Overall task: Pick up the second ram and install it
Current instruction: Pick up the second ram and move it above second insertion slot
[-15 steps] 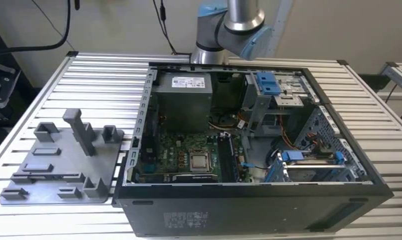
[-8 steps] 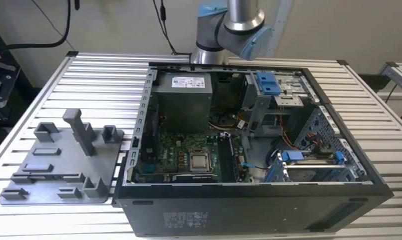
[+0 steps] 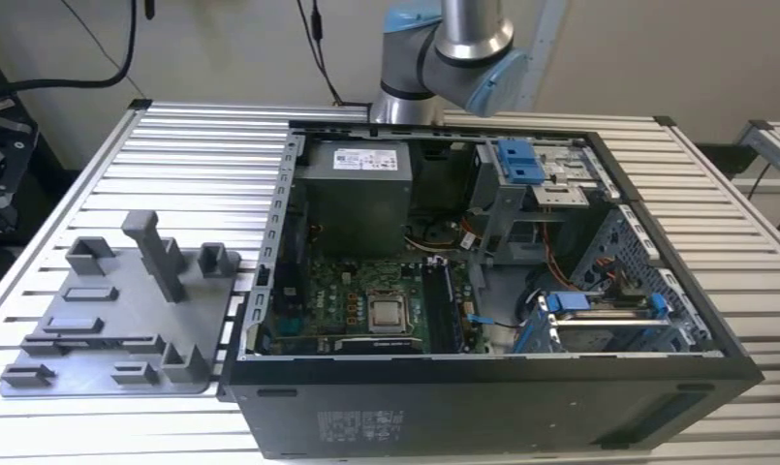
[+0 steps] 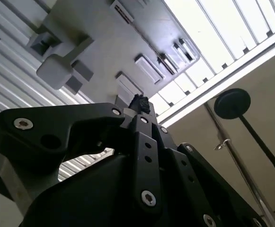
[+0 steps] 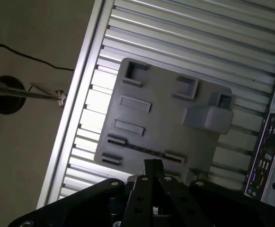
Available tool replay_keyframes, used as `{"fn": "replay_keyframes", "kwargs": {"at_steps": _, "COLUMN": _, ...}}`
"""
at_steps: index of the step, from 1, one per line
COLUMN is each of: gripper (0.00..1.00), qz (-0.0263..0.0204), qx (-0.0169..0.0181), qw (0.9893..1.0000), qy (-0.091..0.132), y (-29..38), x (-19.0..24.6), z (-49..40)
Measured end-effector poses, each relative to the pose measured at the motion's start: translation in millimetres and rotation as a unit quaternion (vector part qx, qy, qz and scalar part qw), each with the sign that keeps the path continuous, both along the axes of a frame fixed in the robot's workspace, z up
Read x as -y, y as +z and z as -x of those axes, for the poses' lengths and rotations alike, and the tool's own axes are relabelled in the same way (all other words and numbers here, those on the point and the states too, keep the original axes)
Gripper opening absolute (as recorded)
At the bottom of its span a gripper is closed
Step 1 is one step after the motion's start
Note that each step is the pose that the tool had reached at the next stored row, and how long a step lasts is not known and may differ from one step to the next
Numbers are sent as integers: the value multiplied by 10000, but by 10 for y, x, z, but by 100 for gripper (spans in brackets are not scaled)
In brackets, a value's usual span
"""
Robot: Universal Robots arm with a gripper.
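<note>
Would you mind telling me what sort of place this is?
Probably a robotics lab bench for computer assembly: a robot arm at a slatted metal table that holds an open computer case and a grey parts tray.

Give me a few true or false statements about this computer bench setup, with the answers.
1. The computer case lies open on the slatted table. True.
2. The grey fixture tray sits inside the case. False: it rests on the table beside the case, at the exterior view's left.
3. In the first wrist view the gripper hangs over the tray. True.
4. The gripper's fingers are spread wide. False: they are closed together.
5. The second ram, a thin dark stick, lies on the tray. True, as far as it shows.
</note>
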State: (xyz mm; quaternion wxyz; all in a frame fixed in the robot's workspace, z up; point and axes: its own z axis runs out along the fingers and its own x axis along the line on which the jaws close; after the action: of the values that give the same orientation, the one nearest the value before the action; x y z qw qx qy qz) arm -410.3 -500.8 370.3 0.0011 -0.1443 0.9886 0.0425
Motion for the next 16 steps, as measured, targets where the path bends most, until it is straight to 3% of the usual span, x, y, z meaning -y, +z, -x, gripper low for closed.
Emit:
{"fn": "replay_keyframes", "kwargs": {"at_steps": 4, "gripper": 11, "qz": 14, "qx": 0, "qw": 9995, "qy": 312, "y": -2, "x": 0, "z": 0}}
{"fn": "replay_keyframes", "kwargs": {"at_steps": 8, "gripper": 11, "qz": 28, "qx": 0, "qw": 9981, "qy": 619, "y": -3, "x": 0, "z": 0}}
{"fn": "replay_keyframes", "kwargs": {"at_steps": 12, "gripper": 11, "qz": 34, "qx": 1, "qw": 9956, "qy": 936, "y": -4, "x": 0, "z": 1}}
{"fn": "replay_keyframes", "kwargs": {"at_steps": 16, "gripper": 11, "qz": 35, "qx": 8, "qw": 9923, "qy": 1238, "y": -4, "x": 0, "z": 0}}
